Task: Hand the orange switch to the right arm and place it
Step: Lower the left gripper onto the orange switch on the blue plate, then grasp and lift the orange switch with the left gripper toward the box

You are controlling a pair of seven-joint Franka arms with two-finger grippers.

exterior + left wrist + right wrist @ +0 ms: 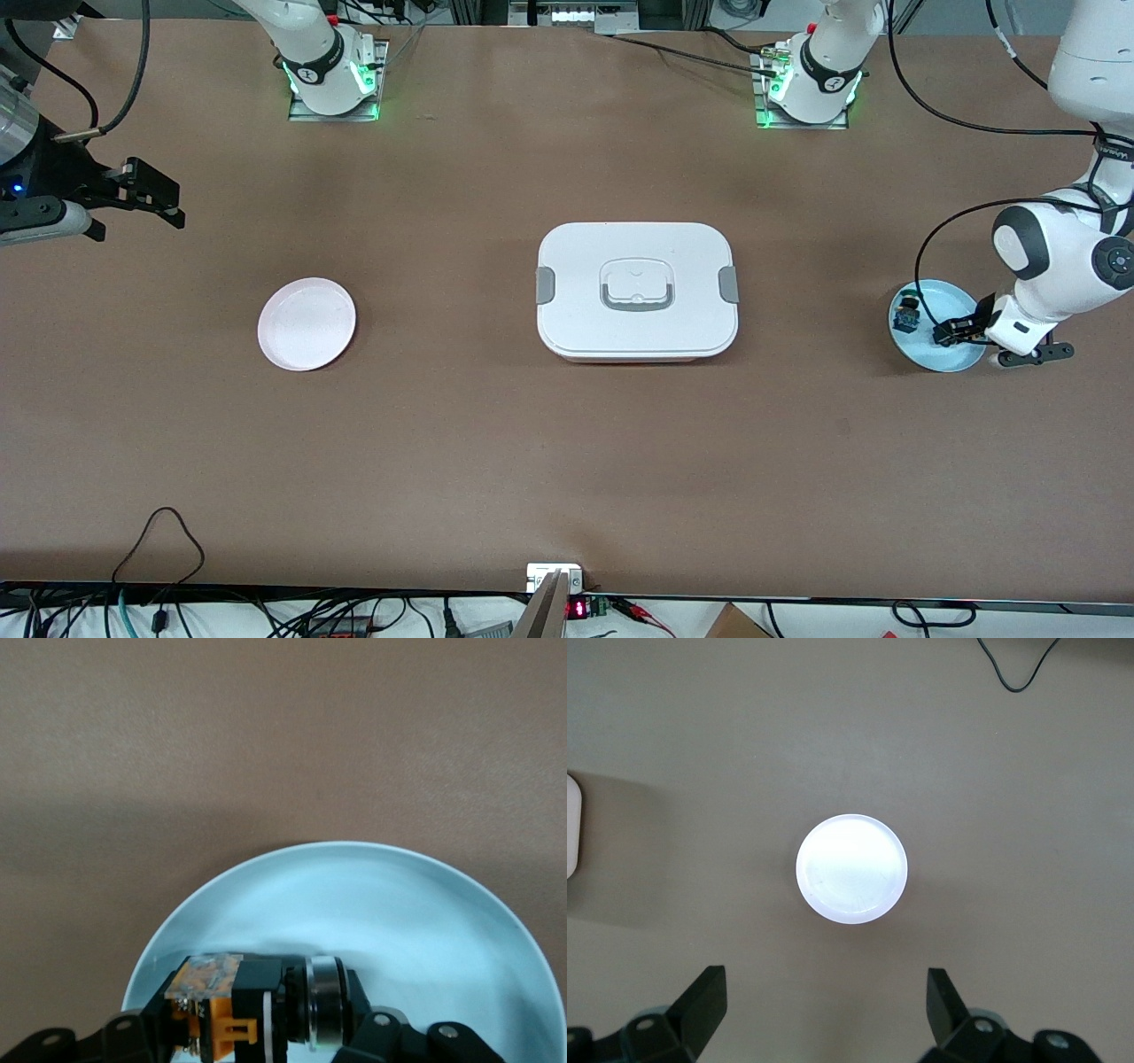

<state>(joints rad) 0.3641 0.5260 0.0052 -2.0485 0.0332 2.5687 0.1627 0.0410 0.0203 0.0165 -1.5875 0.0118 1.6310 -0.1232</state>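
Observation:
The orange switch lies on its side in the light blue plate at the left arm's end of the table. It is black with an orange block and a silver ring. My left gripper is down in that plate, and in the left wrist view it is shut on the switch, one finger at each end. My right gripper is open and empty in the air at the right arm's end of the table. In the right wrist view it is open, with the pink plate ahead.
A small green-and-blue-topped switch sits in the blue plate too. A white lidded box with a grey handle stands mid-table. The empty pink plate lies toward the right arm's end. Cables lie along the table's near edge.

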